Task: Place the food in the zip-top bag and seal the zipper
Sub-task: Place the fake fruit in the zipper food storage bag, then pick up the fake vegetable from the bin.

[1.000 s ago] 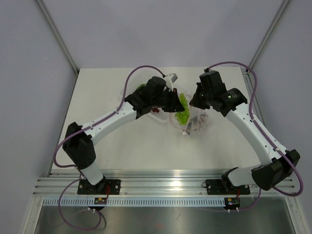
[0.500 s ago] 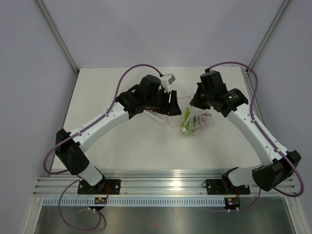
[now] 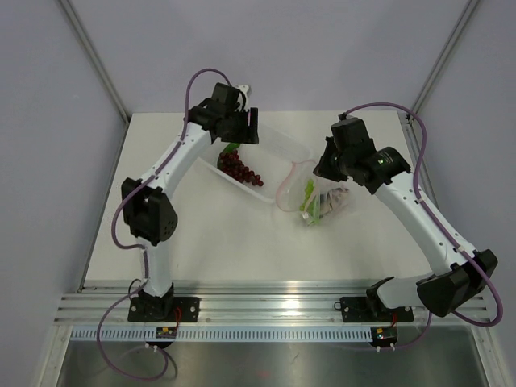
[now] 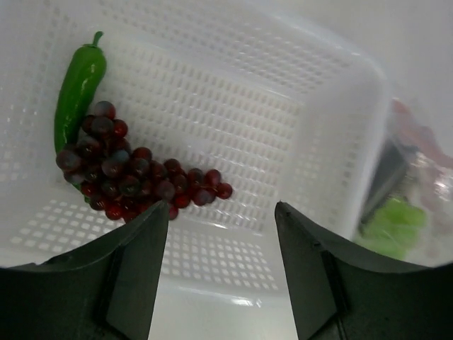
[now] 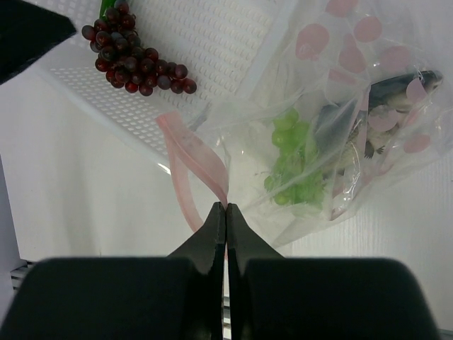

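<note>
Left fingers (image 4: 134,273) are hovering wide open, empty, over the grape bunch (image 4: 134,180) at the tray's (image 4: 241,124) 9 o'clock; right fingers (image 5: 212,244) are pinching the zip-top bag's (image 5: 368,92) zipper (image 5: 185,166), which risks slipping, collapsing the mouth.

The pale table (image 3: 242,242) is carrying two things on its far half. The tray (image 3: 282,145) is sitting flat, angled across the middle. The bag (image 3: 326,201) is lying just right of it, its lower end apparently resting on the tabletop while its mouth is standing raised.
</note>
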Robot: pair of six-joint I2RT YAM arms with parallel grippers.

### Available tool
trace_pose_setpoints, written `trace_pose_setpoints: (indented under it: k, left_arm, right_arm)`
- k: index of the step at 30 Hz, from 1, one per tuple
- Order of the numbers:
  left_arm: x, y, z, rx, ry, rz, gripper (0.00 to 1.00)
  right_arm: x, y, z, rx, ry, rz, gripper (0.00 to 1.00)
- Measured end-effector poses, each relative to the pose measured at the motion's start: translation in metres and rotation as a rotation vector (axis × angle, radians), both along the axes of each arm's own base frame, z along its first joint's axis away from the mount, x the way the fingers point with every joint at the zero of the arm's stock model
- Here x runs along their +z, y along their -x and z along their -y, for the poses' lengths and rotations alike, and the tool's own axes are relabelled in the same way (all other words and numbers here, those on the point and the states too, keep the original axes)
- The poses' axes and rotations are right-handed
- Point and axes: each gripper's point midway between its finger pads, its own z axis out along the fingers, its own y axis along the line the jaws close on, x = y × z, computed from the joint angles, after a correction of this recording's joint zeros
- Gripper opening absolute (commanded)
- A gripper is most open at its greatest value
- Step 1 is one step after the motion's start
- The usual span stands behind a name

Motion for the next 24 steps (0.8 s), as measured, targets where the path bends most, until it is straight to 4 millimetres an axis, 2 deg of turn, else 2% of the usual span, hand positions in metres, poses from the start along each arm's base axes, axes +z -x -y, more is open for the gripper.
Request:
trace_pose_setpoints:
  k: [2, 6, 9, 16, 24]
  left_arm:
    - [-0.034, -0.017, -0.003, 0.020, -0.080, -0.050, 0.64]
    - [-0.087, -0.042, -0.012, 0.042, -0.213, -0.102, 0.65]
    - [-0.110, -0.055, -0.023, 0.052, -0.302, -0.104, 0.65]
    - [-0.129, -0.083, -0.045, 0.089, -0.438, -0.030, 0.58]
    - [-0.151, -0.121, -0.048, 0.116, -0.507, 0.074, 0.58]
  right_arm:
    - [0.000, 0.000, -0.001, 0.003, -0.003, 0.000, 0.00]
    - [0.001, 0.000, -0.003, 0.012, -0.013, 0.000, 0.00]
    - [0.000, -0.002, -0.006, 0.018, -0.020, 0.002, 0.00]
    - [-0.009, -0.007, -0.011, 0.028, -0.014, -0.019, 0.00]
    - [-0.021, -0.012, -0.019, 0.051, -0.015, -0.051, 0.00]
